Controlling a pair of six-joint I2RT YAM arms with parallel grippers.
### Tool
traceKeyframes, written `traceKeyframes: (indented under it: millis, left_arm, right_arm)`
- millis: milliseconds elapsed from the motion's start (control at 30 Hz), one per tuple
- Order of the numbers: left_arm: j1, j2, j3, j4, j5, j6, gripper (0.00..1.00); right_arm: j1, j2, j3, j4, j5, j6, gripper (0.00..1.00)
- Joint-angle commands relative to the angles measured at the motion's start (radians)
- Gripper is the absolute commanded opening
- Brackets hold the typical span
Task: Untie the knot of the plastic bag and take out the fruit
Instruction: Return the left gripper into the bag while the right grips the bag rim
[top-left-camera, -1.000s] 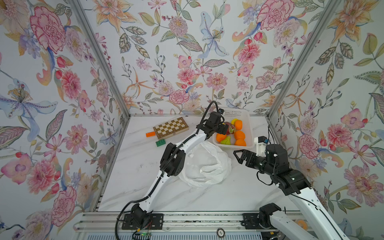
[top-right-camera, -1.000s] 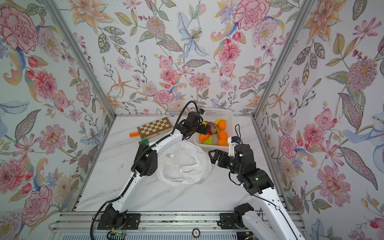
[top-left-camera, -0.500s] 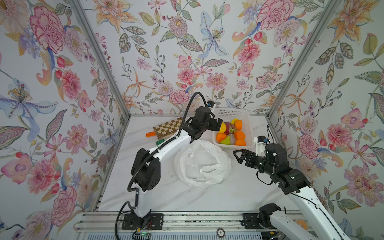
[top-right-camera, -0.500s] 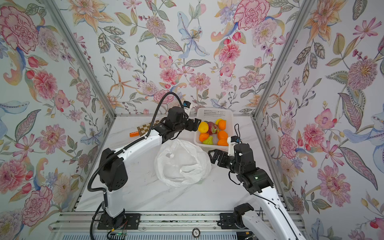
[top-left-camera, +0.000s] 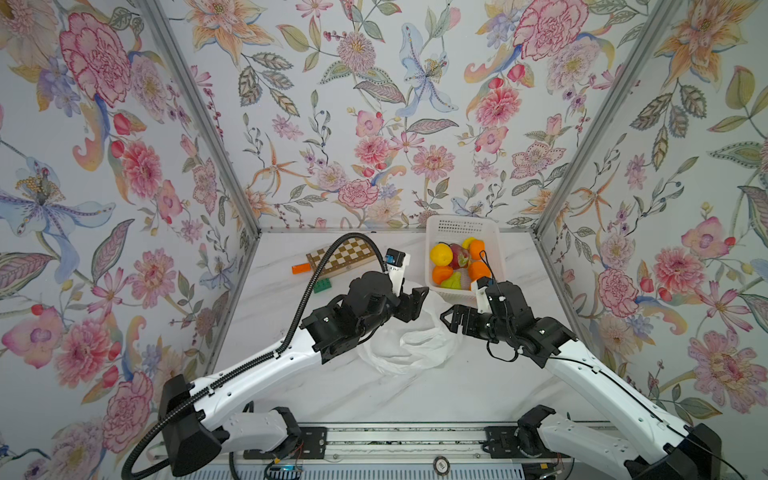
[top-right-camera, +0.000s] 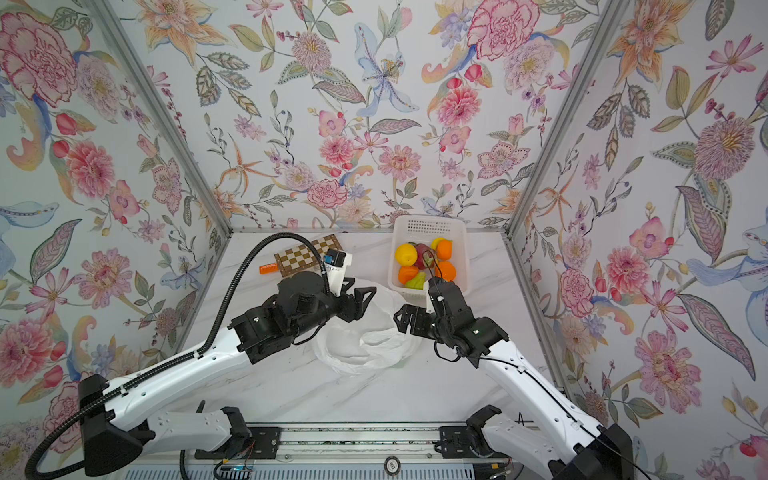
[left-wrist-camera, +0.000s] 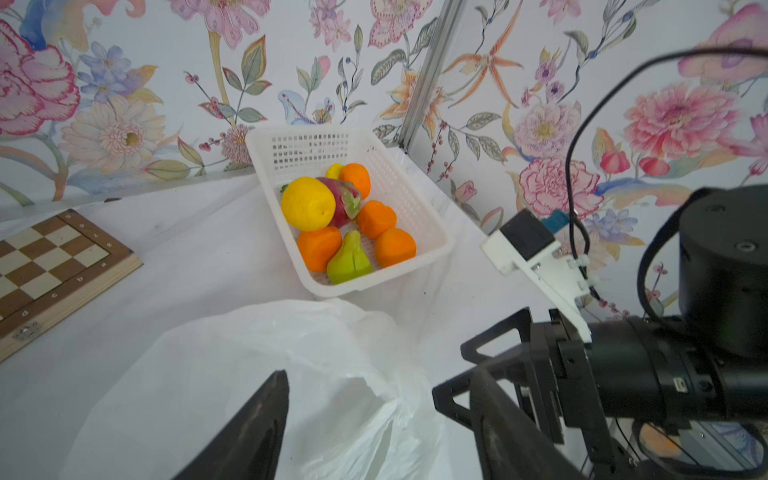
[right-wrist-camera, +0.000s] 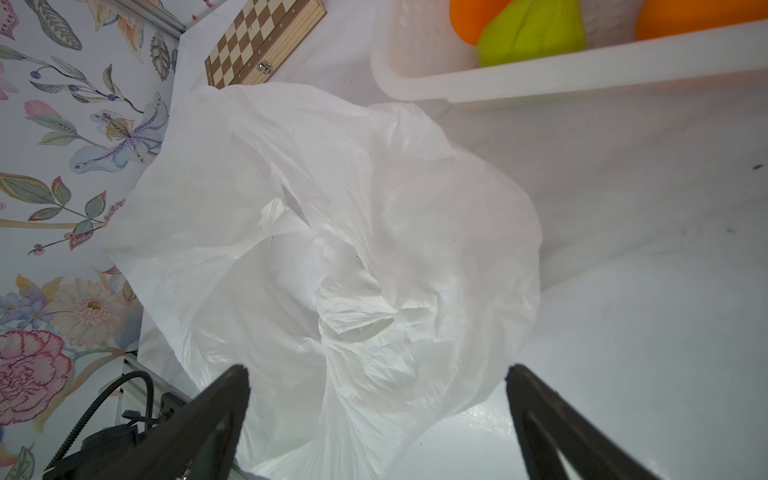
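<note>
The plastic bag (top-left-camera: 411, 345) lies crumpled and slack on the white table, its mouth loosely gathered; it also shows in the other top view as the bag (top-right-camera: 365, 343). The knot is out of view. The fruit (top-left-camera: 457, 262), a yellow one, a dragon fruit, oranges and a green one, sits in the white basket (top-left-camera: 494, 232). My left gripper (top-left-camera: 417, 305) hovers open over the bag's far edge. In the left wrist view the bag (left-wrist-camera: 332, 374) has folds lying loose between the fingers (left-wrist-camera: 257, 432). My right gripper (top-left-camera: 448, 318) faces it, open wide, above the bag (right-wrist-camera: 332, 228).
A wooden chessboard (top-left-camera: 340, 257) lies at the back left of the table, with an orange block (top-left-camera: 301, 269) and a green block (top-left-camera: 322, 285) beside it. The basket stands in the back right corner against the flowered walls. The arms' bases sit along the front rail.
My left arm has swung back from the basket and risen over the bag, its jaws narrowing somewhat. The right gripper has edged toward the bag. The bag has kept its shape.
</note>
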Motion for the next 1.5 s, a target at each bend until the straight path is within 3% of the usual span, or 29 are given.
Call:
traceKeyframes:
  millis: [0, 267, 433, 700, 800, 1000, 1167, 1367, 1467]
  left_arm:
    - [-0.039, -0.031, -0.056, -0.097, -0.102, -0.065, 0.69]
    - [-0.075, 0.0, -0.155, -0.063, -0.115, -0.121, 0.68]
    - [-0.076, 0.003, -0.245, 0.002, -0.111, -0.164, 0.68]
    - [-0.075, 0.018, -0.251, 0.014, -0.108, -0.108, 0.68]
    - [-0.074, 0.036, -0.25, 0.018, -0.109, -0.109, 0.68]
    - [-0.072, 0.101, -0.256, 0.066, -0.052, -0.131, 0.67]
    - [-0.071, 0.151, -0.279, 0.114, -0.033, -0.156, 0.64]
    - [-0.055, 0.174, -0.285, 0.138, -0.04, -0.152, 0.57]
    - [-0.044, 0.182, -0.284, 0.163, -0.023, -0.164, 0.52]
  right_arm:
    - [0.044, 0.014, -0.047, 0.058, 0.039, 0.038, 0.97]
    - [0.06, 0.055, -0.195, 0.143, 0.038, 0.024, 0.74]
    - [0.061, 0.047, -0.29, 0.205, 0.039, 0.028, 0.43]
    - [0.062, 0.081, -0.377, 0.256, 0.028, 0.044, 0.26]
    - [0.064, 0.089, -0.382, 0.244, 0.038, 0.042, 0.25]
    - [0.073, 0.012, -0.342, 0.17, 0.046, 0.052, 0.33]
    - [0.069, -0.057, -0.351, 0.15, 0.073, 0.032, 0.25]
    - [0.073, -0.061, -0.291, 0.105, 0.008, 0.076, 0.38]
    - [0.076, -0.093, -0.247, 0.109, 0.003, 0.161, 0.56]
